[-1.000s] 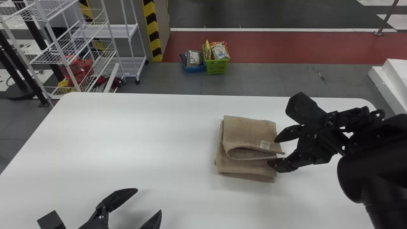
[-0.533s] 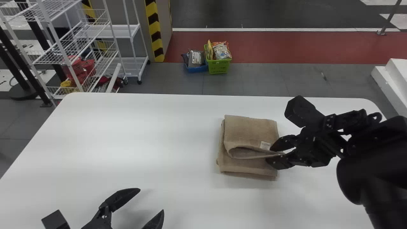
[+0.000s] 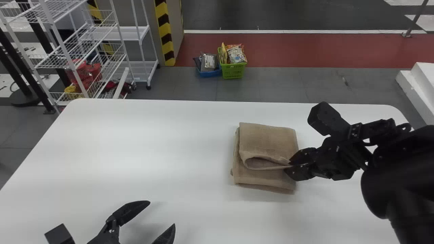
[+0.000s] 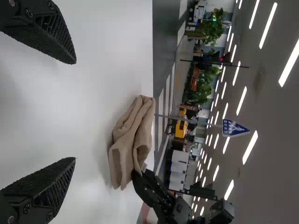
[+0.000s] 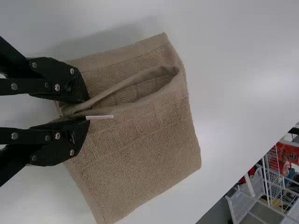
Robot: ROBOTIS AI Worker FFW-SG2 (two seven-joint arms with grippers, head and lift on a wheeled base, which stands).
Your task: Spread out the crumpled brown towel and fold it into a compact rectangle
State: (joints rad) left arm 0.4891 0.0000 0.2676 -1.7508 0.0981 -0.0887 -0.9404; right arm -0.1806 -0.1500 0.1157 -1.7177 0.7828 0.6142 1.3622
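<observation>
Where the right gripper (image 3: 289, 166) stands, at the right-hand near corner of the upper flap (image 3: 266, 139), its fingers are closed on the rim of that flap, and the rest of the brown towel (image 5: 140, 154) extends from them toward my left. The towel lies folded on the white table (image 3: 135, 142), right of centre. The governing relation is noted as follows: the gripped rim stops short of the near edge of the lower layer (image 3: 264, 178), which lies on my side of it. I judge, therefore, that the coming move calls for drawing the flap toward me to square the two edges, not for pulling it sideways. Risk assessed: with one corner held, the slack, gaping rim may skew. My left gripper (image 3: 161, 214), fingers apart, is parked at the table's near left, well apart from the towel; the right arm is the nearer.
</observation>
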